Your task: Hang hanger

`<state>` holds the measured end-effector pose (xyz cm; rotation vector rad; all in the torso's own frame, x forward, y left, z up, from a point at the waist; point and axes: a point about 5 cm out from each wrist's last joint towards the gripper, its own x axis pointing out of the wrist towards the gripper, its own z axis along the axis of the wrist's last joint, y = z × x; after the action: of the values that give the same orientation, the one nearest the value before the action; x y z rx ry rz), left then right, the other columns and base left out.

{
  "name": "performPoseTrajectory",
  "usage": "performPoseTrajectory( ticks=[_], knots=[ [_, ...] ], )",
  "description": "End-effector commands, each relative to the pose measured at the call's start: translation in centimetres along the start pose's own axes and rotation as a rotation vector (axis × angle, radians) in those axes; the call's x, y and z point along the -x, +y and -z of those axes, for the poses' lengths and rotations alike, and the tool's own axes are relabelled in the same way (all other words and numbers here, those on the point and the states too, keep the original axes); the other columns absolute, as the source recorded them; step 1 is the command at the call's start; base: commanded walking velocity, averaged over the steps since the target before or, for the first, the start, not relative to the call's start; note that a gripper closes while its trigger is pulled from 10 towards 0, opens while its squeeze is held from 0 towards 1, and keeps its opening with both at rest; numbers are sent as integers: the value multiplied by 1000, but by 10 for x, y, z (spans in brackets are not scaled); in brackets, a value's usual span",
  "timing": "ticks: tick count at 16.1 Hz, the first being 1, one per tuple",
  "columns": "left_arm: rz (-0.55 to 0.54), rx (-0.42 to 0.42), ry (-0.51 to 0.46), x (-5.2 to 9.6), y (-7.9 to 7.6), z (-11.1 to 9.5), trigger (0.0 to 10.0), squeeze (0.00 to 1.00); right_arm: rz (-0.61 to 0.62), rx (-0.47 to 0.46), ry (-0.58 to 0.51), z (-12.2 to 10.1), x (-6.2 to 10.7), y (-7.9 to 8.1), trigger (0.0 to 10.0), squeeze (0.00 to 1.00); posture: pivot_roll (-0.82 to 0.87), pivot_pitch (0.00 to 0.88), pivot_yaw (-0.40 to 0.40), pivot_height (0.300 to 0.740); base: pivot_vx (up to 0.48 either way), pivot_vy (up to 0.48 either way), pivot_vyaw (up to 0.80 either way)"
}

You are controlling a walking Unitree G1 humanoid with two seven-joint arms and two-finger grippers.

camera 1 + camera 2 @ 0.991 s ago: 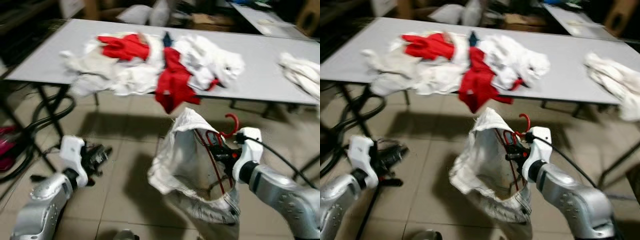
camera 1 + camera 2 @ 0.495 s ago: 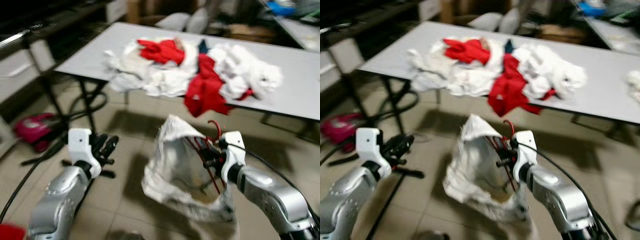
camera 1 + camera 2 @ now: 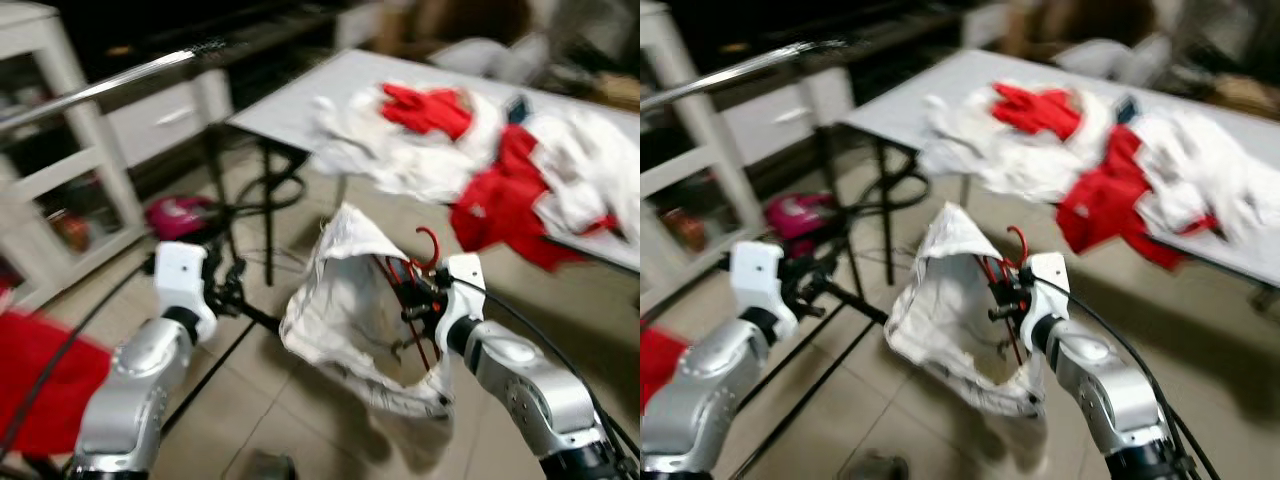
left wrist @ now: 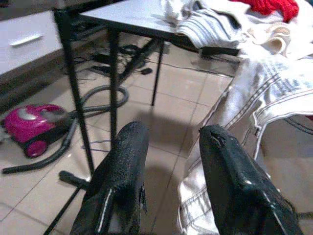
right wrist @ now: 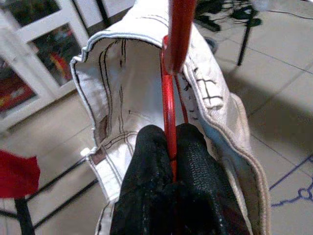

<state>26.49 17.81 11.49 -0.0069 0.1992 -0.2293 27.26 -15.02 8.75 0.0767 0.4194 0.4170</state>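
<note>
Two tools out front over a pale tiled floor (image 3: 300, 400). Right tool (image 5: 168, 147) clamped tight on the red hanger (image 5: 169, 105), fingers pinching the thin wire just below its neck, hook (image 3: 428, 245) curling upward. Hanger held in mid-air, chest-high before the robot, dressed in a white garment (image 3: 345, 310) that sags open beneath it. Left tool (image 4: 168, 161) spread wide, holding nothing, hovering off to the left just beside the garment's edge. Ahead and to the right, a grey desk (image 3: 290, 105) on dark folding legs, heaped with white and red clothes (image 3: 470, 150), one red piece (image 3: 495, 205) spilling over the near edge. Under the desk, cables and a hose looping across the tiles, with a pink vacuum cleaner (image 4: 32, 122) on the floor. At far left, white shelving (image 3: 60, 190) with a silver rail (image 3: 120, 80) running across above it, and black stand legs (image 3: 830, 350) slanting over the floor. Something red (image 3: 40, 390) blurred low at the left edge. Head views smeared with motion, so fine detail lost.
</note>
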Motion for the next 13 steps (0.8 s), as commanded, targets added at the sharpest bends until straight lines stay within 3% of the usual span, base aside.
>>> performPoseTrajectory(
  ticks=[1,4,9,11,13],
  knots=[
    [-6,-38,-12,-2,1,-4,10000,0,-11,17,-91,-18,-1,1,10000,0,25,0,-26,740,0,-450,800],
    [-8,-61,-14,-1,0,-4,10000,0,-30,24,-105,-19,-5,4,10000,0,31,0,-32,740,0,-421,800],
    [18,-77,-66,-4,-5,-15,10000,0,95,-26,-146,-14,2,-8,10000,0,34,0,-26,740,0,0,800],
    [22,-70,-66,-5,-4,-15,10000,0,170,-78,-182,-15,7,-13,10000,0,28,0,-16,740,0,0,0],
    [9,-47,-49,-5,-2,-12,10000,0,248,-9,-161,-11,14,-15,10000,0,19,0,-2,740,255,0,0]
  ],
)
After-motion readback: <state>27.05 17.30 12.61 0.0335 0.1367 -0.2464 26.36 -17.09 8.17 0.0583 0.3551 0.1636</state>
